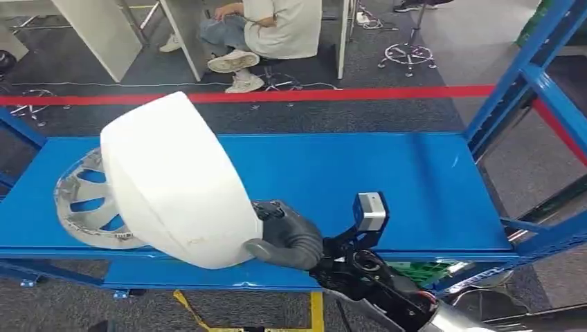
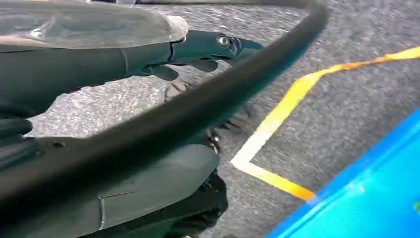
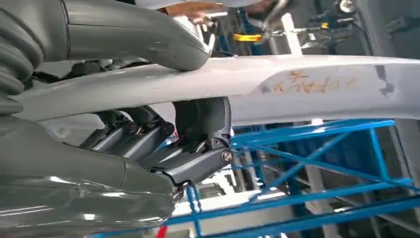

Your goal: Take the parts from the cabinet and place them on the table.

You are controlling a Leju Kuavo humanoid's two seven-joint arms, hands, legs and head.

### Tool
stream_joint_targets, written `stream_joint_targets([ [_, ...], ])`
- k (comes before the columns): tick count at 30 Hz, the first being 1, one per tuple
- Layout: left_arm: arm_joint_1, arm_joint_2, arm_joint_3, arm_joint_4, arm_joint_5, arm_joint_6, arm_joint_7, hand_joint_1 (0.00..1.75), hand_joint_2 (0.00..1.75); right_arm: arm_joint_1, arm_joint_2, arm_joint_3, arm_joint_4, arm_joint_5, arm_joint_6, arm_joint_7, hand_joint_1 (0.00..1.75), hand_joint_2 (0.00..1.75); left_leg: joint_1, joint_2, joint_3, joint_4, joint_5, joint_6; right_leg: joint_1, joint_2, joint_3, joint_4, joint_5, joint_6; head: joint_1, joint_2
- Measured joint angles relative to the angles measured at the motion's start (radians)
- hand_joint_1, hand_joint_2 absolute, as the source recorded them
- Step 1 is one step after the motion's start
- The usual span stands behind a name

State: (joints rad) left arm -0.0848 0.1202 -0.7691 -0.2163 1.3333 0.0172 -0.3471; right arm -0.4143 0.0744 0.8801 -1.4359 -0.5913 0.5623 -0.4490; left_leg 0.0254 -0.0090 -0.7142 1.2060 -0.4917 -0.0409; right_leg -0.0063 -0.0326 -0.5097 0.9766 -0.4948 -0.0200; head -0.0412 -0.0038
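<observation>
One white curved shell part (image 1: 176, 183) is up off the blue shelf (image 1: 387, 180), pinched at its lower rim by the right hand (image 1: 284, 238). In the right wrist view that hand (image 3: 148, 134) has its thick thumb lying along one face of the white panel (image 3: 297, 87) and its darker fingers (image 3: 143, 136) tucked against the other face, so the grip looks firm, though it takes only the edge. From the head view the shell stands tilted, its long axis running up and away to the left from the hand, with most of its bulk well to the left of the grip. That offset is what the next move hangs on: the weight sits out beyond the fingers, so turning toward the surface will probably call for a slow swing to keep the rim from slipping.

Behind the shell, lying flat on the shelf, is a silver wheel cover (image 1: 86, 204), partly hidden by it; I cannot tell whether the two touch. The left hand (image 2: 213, 47) hangs over the grey floor near a yellow floor line (image 2: 277, 119), its fingers apart and gripping nothing. It is well away from the shell, so the right arm is clearly the nearer one. A seated person (image 1: 270, 28) is beyond the red floor tape (image 1: 332, 95).
</observation>
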Motion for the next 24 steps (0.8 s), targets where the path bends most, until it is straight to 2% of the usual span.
stream_joint_targets([
  [1, 0.0, 0.0, 0.0, 0.0, 0.0, 0.001, 0.0, 0.0, 1.75, -0.001, 0.004, 0.001, 0.002, -0.003, 0.0, 0.0, 1.75, 1.75, -0.008, 0.005, 0.044, -0.095, 0.049, 0.013, 0.004, -0.007, 0.004, 0.0, -0.003, -0.002, -0.003, 0.0],
  [2, 0.0, 0.002, 0.0, 0.0, 0.003, 0.002, 0.0, 0.0, 1.75, -0.001, 0.008, 0.002, 0.003, -0.003, 0.0, 0.0, 1.75, 1.75, -0.02, 0.028, 0.093, -0.192, 0.091, 0.03, 0.006, -0.013, 0.009, -0.001, -0.006, -0.002, -0.006, 0.0],
  [3, -0.002, 0.006, 0.0, 0.0, 0.004, 0.003, 0.0, 0.0, 1.75, -0.002, 0.01, 0.003, 0.003, -0.004, 0.001, 0.0, 1.75, 1.75, -0.032, 0.071, 0.113, -0.235, 0.078, 0.045, 0.008, -0.018, 0.01, -0.002, -0.009, -0.001, -0.006, 0.0],
  [4, -0.004, 0.005, 0.0, 0.0, 0.006, 0.003, 0.0, 0.0, 1.75, -0.002, 0.01, 0.004, 0.003, -0.005, 0.001, 0.0, 1.75, 1.75, -0.038, 0.065, 0.113, -0.244, 0.082, 0.041, 0.013, -0.022, 0.008, -0.001, -0.012, 0.004, -0.004, 0.0],
  [7, -0.004, 0.006, 0.0, 0.0, 0.007, 0.003, 0.0, 0.0, 1.75, -0.003, 0.015, 0.006, 0.008, -0.005, 0.002, 0.0, 1.75, 1.75, -0.039, 0.04, 0.116, -0.251, 0.08, 0.045, 0.013, -0.044, 0.02, -0.01, -0.019, 0.015, -0.006, 0.0],
  [8, -0.001, 0.005, 0.0, 0.0, 0.007, 0.004, 0.0, 0.0, 1.75, -0.004, 0.017, 0.007, 0.009, -0.005, 0.002, 0.0, 1.75, 1.75, -0.023, 0.035, 0.126, -0.262, 0.085, 0.048, 0.012, -0.03, 0.013, -0.003, -0.028, 0.024, -0.005, 0.0],
  [9, -0.001, 0.003, 0.0, 0.0, 0.007, 0.005, 0.0, 0.0, 1.75, -0.006, 0.017, 0.009, 0.01, -0.006, 0.002, 0.0, 1.75, 1.75, -0.023, 0.029, 0.13, -0.266, 0.084, 0.052, 0.012, -0.001, 0.006, 0.028, -0.05, 0.028, 0.0, 0.0],
  [10, -0.002, 0.004, 0.0, 0.0, 0.007, 0.005, 0.0, 0.0, 1.75, -0.007, 0.017, 0.01, 0.01, -0.006, 0.002, 0.0, 1.75, 1.75, -0.023, 0.023, 0.132, -0.266, 0.083, 0.056, 0.009, 0.016, -0.025, 0.1, -0.09, 0.03, 0.007, 0.0],
  [12, -0.005, 0.003, 0.0, 0.0, 0.007, 0.005, 0.0, 0.0, 1.75, -0.002, 0.017, 0.011, 0.015, -0.006, 0.002, 0.0, 1.75, 1.75, -0.023, 0.005, 0.133, -0.265, 0.082, 0.058, 0.005, 0.027, -0.108, 0.27, -0.158, 0.035, 0.021, 0.0],
  [13, -0.004, 0.003, 0.0, 0.0, 0.008, 0.005, 0.0, 0.0, 1.75, -0.001, 0.017, 0.012, 0.019, -0.006, 0.002, 0.002, 1.75, 1.75, -0.023, -0.006, 0.134, -0.265, 0.082, 0.058, 0.005, 0.028, -0.139, 0.323, -0.165, 0.037, 0.024, 0.0],
  [14, -0.003, 0.003, 0.0, 0.0, 0.009, 0.006, 0.0, 0.0, 1.75, -0.001, 0.017, 0.014, 0.02, -0.006, 0.001, 0.003, 1.75, 1.75, -0.023, -0.016, 0.136, -0.264, 0.081, 0.057, 0.004, 0.028, -0.141, 0.314, -0.143, 0.038, 0.028, 0.0],
  [15, -0.002, 0.003, 0.0, 0.0, 0.011, 0.007, 0.0, 0.0, 1.75, -0.002, 0.017, 0.015, 0.022, -0.008, 0.001, 0.005, 1.75, 1.75, -0.023, -0.027, 0.139, -0.264, 0.079, 0.056, 0.003, 0.029, -0.122, 0.262, -0.101, 0.038, 0.032, 0.0],
  [17, -0.002, 0.001, 0.001, 0.0, 0.013, 0.008, 0.0, 0.0, 1.75, -0.004, 0.017, 0.018, 0.023, -0.013, 0.001, 0.008, 1.75, 1.75, -0.023, -0.047, 0.148, -0.262, 0.075, 0.051, 0.0, 0.043, -0.046, 0.083, 0.003, 0.033, 0.041, 0.0],
  [18, -0.002, 0.0, 0.001, 0.0, 0.014, 0.008, 0.0, 0.0, 1.75, -0.008, 0.017, 0.019, 0.026, -0.014, 0.001, 0.009, 1.75, 1.75, -0.022, -0.054, 0.146, -0.261, 0.073, 0.048, -0.003, 0.08, -0.021, 0.022, 0.016, 0.027, 0.047, 0.0],
  [19, -0.006, 0.0, 0.002, 0.0, 0.014, 0.009, 0.0, 0.0, 1.75, -0.01, 0.018, 0.021, 0.028, -0.016, 0.0, 0.009, 1.75, 1.75, -0.026, -0.063, 0.138, -0.252, 0.074, 0.043, -0.005, 0.097, -0.014, -0.002, 0.011, 0.025, 0.044, 0.0],
  [22, 0.0, 0.001, 0.005, 0.0, 0.015, 0.009, 0.0, 0.0, 1.75, -0.013, 0.021, 0.021, 0.033, -0.017, -0.003, 0.008, 1.75, 1.75, -0.017, -0.082, 0.128, -0.26, 0.085, 0.021, 0.004, 0.084, -0.009, -0.002, 0.015, 0.011, 0.045, 0.0],
  [23, 0.002, 0.005, 0.005, 0.0, 0.015, 0.009, 0.0, 0.0, 1.75, -0.015, 0.024, 0.022, 0.033, -0.018, -0.004, 0.008, 1.75, 1.75, -0.019, -0.089, 0.128, -0.258, 0.084, 0.017, -0.007, 0.074, -0.003, -0.017, 0.022, 0.001, 0.047, 0.0],
  [24, 0.004, 0.002, 0.005, 0.0, 0.015, 0.009, 0.0, 0.0, 1.75, -0.018, 0.026, 0.022, 0.035, -0.018, -0.005, 0.008, 1.75, 1.75, -0.019, -0.054, 0.12, -0.236, 0.067, 0.012, -0.007, 0.064, 0.002, -0.024, 0.025, -0.003, 0.045, 0.0],
])
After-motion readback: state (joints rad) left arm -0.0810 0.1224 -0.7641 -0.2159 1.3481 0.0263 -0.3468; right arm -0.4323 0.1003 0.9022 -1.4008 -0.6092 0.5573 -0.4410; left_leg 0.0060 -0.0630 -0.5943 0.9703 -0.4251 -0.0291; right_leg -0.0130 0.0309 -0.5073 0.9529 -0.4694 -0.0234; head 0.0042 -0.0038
